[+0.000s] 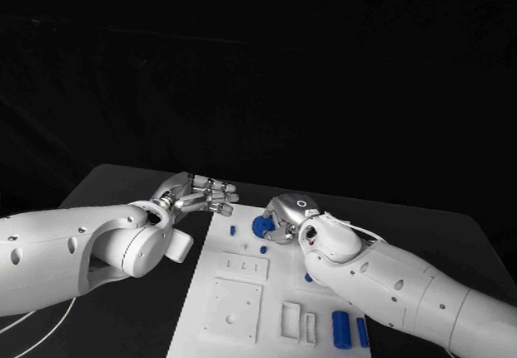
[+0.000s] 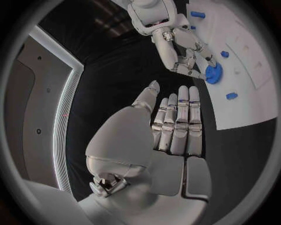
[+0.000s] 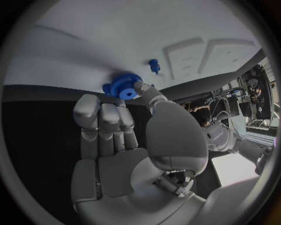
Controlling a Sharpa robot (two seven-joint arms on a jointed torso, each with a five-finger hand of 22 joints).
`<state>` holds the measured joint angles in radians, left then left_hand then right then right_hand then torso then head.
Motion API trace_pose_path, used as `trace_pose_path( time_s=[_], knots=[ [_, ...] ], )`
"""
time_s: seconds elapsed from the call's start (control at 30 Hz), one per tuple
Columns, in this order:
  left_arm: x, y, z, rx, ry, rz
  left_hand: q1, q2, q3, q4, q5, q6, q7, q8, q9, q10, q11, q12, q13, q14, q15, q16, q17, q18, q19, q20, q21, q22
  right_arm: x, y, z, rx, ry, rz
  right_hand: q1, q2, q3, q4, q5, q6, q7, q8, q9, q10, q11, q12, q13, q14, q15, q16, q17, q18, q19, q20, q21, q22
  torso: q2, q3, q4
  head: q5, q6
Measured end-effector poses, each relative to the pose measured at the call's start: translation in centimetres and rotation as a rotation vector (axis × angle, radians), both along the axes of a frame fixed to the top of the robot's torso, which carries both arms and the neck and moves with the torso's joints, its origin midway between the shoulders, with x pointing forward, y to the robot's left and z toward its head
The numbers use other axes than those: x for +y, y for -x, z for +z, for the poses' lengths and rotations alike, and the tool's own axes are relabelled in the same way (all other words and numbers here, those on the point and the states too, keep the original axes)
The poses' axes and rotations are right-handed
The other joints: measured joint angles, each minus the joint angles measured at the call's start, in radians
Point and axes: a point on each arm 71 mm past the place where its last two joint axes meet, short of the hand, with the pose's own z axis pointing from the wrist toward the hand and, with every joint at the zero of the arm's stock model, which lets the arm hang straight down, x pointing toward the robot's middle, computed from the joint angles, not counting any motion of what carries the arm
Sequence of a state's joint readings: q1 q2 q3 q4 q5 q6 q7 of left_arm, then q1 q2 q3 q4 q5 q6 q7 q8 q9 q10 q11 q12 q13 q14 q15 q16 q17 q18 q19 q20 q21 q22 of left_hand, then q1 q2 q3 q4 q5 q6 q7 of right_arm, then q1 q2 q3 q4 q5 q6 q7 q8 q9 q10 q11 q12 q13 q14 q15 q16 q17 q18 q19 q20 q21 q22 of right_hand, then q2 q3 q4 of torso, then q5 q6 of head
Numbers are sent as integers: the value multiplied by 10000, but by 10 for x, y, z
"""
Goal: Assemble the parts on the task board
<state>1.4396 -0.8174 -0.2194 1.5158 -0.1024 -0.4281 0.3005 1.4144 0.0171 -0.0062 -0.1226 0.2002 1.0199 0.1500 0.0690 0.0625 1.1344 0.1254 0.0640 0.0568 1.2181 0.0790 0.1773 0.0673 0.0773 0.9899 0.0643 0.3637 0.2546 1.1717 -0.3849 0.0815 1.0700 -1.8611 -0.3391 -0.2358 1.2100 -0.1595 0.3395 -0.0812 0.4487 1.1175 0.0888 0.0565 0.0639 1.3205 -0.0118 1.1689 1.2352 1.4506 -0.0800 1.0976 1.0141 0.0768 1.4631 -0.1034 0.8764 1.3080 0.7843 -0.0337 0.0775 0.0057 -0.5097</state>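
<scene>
Black tabletop (image 1: 126,185) carries the white rectangular task board (image 1: 272,347). At its twelve o'clock end sits a blue toothed plastic gear (image 3: 123,85), pinched by the right hand (image 1: 287,217). Left hand (image 1: 197,193) hovers at ten o'clock, fingers straight, holding nothing.

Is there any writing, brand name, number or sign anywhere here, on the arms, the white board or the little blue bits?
None can be read.
Task board: raised blocks and small holes, no lettering.
Blue gear at the right hand: plain.
Left hand: no markings.
Right wrist: a small ring mark, not a letter I can make out.
</scene>
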Motion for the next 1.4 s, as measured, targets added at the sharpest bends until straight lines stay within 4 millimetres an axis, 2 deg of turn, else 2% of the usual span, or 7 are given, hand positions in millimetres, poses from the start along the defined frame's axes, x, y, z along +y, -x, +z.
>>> trace_pose_path(
  time_s=[0.1, 0.47, 0.6, 0.83, 1.1, 1.2, 1.4],
  knots=[
    [0, 0, 0, -3, -3, -6, 0, 0, 0, 0, 0, 0, 0, 0, 0, 0, 0, 0, 0, 0, 0, 0, 0, -1, 0, 0, 0, 0, 1, 0, -1, 22, 33, -6, 0, 0, -15, 15, -109, -287, 24, 2, 8, -61, 43, -77, -75, -1, 1, -40, -19, -1, 0, 0, -35, 0, 0, 0, -4, 6, 2],
    [-1, -1, 0, -11, -15, -5, 0, 0, 0, 0, 0, 0, 0, 0, 0, 0, 0, 0, -1, 0, 0, 0, 0, 0, 0, 0, 0, 1, 1, -1, -4, 63, 96, -57, 131, 3, -823, 164, -550, -1447, -42, 75, -20, -217, -115, -233, -281, -43, -41, -147, -49, 1, 38, -37, -178, -2, 3, 0, -12, 31, 2],
    [-1, -1, 0, -14, -20, -2, 0, 0, 0, 0, 0, 0, 0, 0, 0, 0, 0, 0, -1, 0, 0, 0, 0, -1, 0, 0, 0, 1, 0, -1, -4, 77, 59, -63, 184, -50, -1405, 418, -579, -1877, -32, 75, -33, -217, -115, -233, -296, -4, -79, -192, -11, 1, 37, -37, -227, -2, 3, 6, -11, 33, 1],
    [0, -1, 0, -17, -26, 16, 0, 0, 0, 0, 0, 0, 0, 0, 0, 0, 0, 0, -1, 0, 0, 0, 0, 0, 0, 0, 0, 1, -7, 1, -2, 138, -180, -91, 275, -38, -1946, 896, -527, -1912, 3, 74, -32, -217, -115, -233, -292, -3, -80, -192, 43, 1, 37, -37, -227, -3, 2, 18, -19, 53, -9],
    [2, -2, 0, -19, -34, 53, 0, 0, 0, 0, 0, 0, 0, 0, 0, 0, 0, 0, -2, 0, 0, 0, 0, -1, 0, 0, 1, 2, -17, 4, 0, 224, -592, -122, 315, 2, -1951, 915, -381, -1415, -5, 73, -31, -217, -114, -233, -253, -3, -79, -192, 69, 0, 37, -37, -227, -3, 2, 30, -48, 58, 14],
    [3, -2, 0, -19, -35, 60, 0, 0, 0, 0, 0, 0, 0, 0, 0, 0, 0, 0, -1, 0, 0, 0, 0, 0, 0, 0, 1, 2, -19, 5, 1, 307, -710, -127, 315, 2, -1634, 891, -184, -1010, -33, 73, -31, -214, -112, -232, -226, -2, -79, -192, 91, 0, 37, -37, -227, -4, 2, 30, -47, 44, 18],
    [3, -1, 0, -19, -35, 63, 0, 0, 0, 0, 0, 0, 0, 0, 0, 0, 0, 0, -2, 0, 0, 0, 0, 0, 0, 0, 1, 2, -22, 5, 0, 488, -865, -150, 183, 12, -891, 690, 285, -973, -40, 73, -31, -213, -111, -232, -205, -2, -78, -192, 105, 1, 37, -37, -227, -4, 5, 32, -28, -18, 18]
  ],
)
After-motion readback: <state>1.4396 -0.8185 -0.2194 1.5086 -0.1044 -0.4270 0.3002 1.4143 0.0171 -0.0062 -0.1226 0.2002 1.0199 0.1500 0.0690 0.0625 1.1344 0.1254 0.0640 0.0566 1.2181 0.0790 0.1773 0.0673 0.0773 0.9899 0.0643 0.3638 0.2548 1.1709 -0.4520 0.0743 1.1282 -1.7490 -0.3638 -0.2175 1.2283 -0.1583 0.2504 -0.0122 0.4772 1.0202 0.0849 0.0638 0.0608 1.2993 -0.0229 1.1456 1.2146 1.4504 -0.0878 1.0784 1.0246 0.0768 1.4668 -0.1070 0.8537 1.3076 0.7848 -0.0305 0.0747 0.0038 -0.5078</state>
